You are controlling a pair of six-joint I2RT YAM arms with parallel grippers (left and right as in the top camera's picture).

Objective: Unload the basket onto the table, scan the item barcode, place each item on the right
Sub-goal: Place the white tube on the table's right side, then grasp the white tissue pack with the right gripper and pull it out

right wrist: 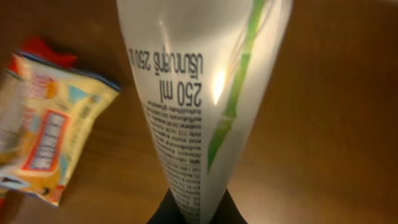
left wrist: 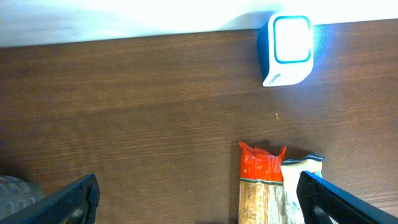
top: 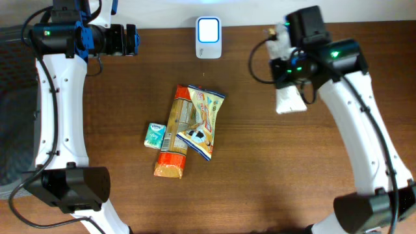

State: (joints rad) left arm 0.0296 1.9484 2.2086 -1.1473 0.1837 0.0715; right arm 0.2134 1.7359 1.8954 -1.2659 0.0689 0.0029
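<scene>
I am pinching the white pouch [top: 289, 102] in my right hand [right wrist: 191, 216], fingers pressed together on its near end, so the pouch is hanging clear of the bench [top: 273, 175] at about 2 o'clock in the overhead view. Its long axis is running straight away from my hand, from 6 toward 12 o'clock in the right wrist view, with the printed "250 ml" text and a green stem facing the wrist camera; I am not seeing any barcode on that face. The scanner [top: 208, 38] is standing at 12 o'clock on the bench's far edge, its lit window glowing, and it is lying toward 10 o'clock from the pouch, well apart. My left hand [left wrist: 198, 186] is hovering spread and empty at 10 o'clock overhead, no nearer the scanner than my right, and my right is the one carrying the item. I am judging that the coming move is a release of the pouch, then a fresh grip on it. The snack packets [top: 195, 123] are lying mid-bench, untouched.
</scene>
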